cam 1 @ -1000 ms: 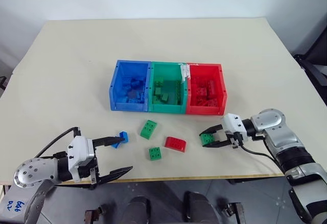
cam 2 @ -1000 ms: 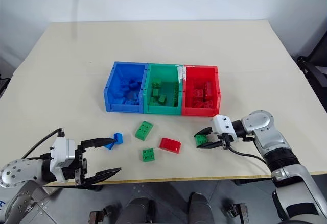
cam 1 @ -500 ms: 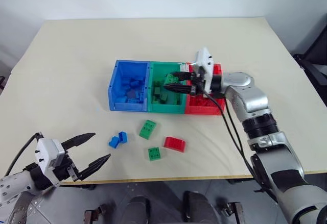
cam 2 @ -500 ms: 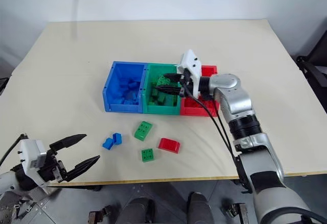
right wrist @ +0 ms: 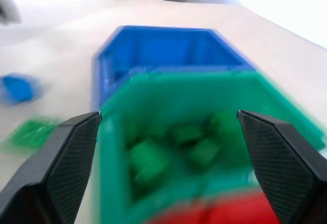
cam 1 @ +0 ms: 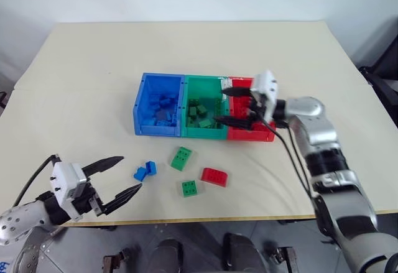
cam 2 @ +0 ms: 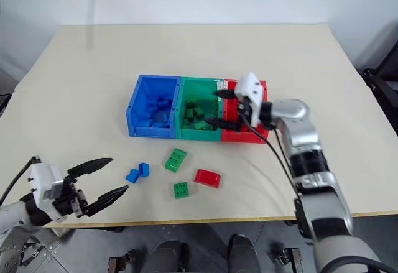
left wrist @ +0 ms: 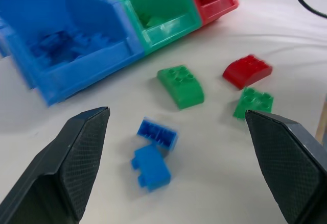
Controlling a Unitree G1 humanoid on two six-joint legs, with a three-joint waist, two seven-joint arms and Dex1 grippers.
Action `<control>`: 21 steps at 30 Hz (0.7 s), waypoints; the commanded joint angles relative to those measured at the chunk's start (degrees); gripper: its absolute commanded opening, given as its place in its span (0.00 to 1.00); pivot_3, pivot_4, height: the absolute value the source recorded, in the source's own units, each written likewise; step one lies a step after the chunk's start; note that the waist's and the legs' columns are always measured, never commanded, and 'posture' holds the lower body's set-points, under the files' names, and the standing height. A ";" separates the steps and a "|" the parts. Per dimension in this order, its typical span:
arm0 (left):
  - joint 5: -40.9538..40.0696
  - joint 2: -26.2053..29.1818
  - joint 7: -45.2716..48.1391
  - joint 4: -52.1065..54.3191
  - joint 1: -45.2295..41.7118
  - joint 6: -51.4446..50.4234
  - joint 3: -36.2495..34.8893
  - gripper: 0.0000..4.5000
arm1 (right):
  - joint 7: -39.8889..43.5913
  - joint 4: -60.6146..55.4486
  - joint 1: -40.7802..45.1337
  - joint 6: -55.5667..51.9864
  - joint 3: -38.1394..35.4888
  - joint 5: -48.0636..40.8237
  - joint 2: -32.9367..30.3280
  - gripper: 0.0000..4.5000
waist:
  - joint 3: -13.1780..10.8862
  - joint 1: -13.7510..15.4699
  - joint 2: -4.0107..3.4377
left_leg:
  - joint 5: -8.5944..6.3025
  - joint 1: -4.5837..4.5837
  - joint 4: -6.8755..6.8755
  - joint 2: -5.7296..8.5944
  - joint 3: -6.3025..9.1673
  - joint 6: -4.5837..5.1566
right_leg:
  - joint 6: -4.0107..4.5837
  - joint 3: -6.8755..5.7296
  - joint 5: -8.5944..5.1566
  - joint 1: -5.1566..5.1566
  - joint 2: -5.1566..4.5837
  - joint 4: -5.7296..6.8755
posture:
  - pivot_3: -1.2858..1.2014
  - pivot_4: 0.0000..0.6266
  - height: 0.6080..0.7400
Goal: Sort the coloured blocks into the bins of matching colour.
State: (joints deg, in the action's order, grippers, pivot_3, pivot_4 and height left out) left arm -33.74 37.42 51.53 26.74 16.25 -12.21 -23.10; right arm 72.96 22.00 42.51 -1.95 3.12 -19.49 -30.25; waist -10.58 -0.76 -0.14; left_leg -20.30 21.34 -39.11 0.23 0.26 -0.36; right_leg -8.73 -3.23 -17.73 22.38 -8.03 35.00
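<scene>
A pale beige table (cam 1: 93, 74) is seen; the joined blue, green and red bins (cam 1: 205, 134) are set near its middle; nearer, two touching blue blocks (cam 1: 143, 171), two green blocks (cam 1: 181, 158) and a red block (cam 1: 213, 176) lie scattered.

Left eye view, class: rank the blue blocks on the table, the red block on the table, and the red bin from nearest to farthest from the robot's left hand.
1. The blue blocks: on the table just ahead of the open left hand.
2. The red block: on the table farther to the right, past the green blocks.
3. The red bin: right end of the bin row, farthest away.
</scene>
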 commanded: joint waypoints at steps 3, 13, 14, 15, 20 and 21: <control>1.89 1.62 1.71 -1.79 -6.63 -0.52 6.72 1.00 | 6.15 -10.76 -15.09 3.29 -6.50 -2.18 -10.83 1.00 | -0.01 0.20 -0.02 | 0.00 -0.03 0.00 -0.04 -0.33 0.00 | -0.01 0.01 0.00 0.03 0.01 -0.03 | 0.52 0.24 1.00; 5.03 1.68 7.91 -8.19 -15.93 3.20 15.67 1.00 | 3.09 -22.37 -31.65 0.81 -11.41 -3.68 -17.20 1.00 | -0.03 0.12 0.02 | 0.09 -0.27 -0.05 -0.31 -0.88 -0.15 | -0.12 0.09 0.06 0.02 0.13 -0.01 | 0.52 0.24 1.00; 4.89 1.95 8.64 -8.57 -15.84 3.45 15.59 1.00 | 2.21 -24.52 -31.69 -0.74 -10.53 -4.39 -16.40 1.00 | -0.03 0.11 0.01 | 0.09 -0.27 -0.05 -0.32 -0.88 -0.16 | -0.12 0.10 0.06 0.03 0.13 0.01 | 0.52 0.24 1.00; 4.75 2.13 9.13 -8.86 -15.65 3.69 15.28 1.00 | 1.42 -26.67 -31.59 -2.43 -9.50 -5.10 -15.64 1.00 | -0.03 0.11 0.01 | 0.09 -0.28 -0.06 -0.33 -0.88 -0.16 | -0.12 0.12 0.06 0.04 0.14 0.02 | 0.52 0.24 1.00; 5.50 2.51 10.62 -9.25 -12.59 7.97 12.32 1.00 | -1.82 -34.95 -29.89 -10.96 -2.74 -6.18 -12.40 1.00 | -0.03 0.50 0.02 | 0.10 -0.24 -0.06 -0.40 -0.83 -0.18 | -0.12 0.12 0.06 0.06 0.20 0.00 | 0.52 0.24 1.00; 5.36 2.85 10.52 -8.83 -11.59 7.72 11.70 1.00 | -2.61 -35.41 -29.30 -11.74 -1.14 -5.23 -11.66 1.00 | -0.03 0.60 0.02 | 0.10 -0.23 -0.06 -0.39 -0.82 -0.17 | -0.11 0.13 0.06 0.07 0.19 -0.02 | 0.52 0.24 1.00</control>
State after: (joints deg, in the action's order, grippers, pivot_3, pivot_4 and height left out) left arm -28.41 39.43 61.51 17.04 3.65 -6.07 -9.46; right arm 71.46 -10.70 12.48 -12.06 0.91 -24.11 -42.23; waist -10.61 -0.16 -0.12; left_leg -20.20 21.12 -39.17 -0.16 -0.54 -0.54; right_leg -8.84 -3.10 -17.67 22.46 -7.83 34.99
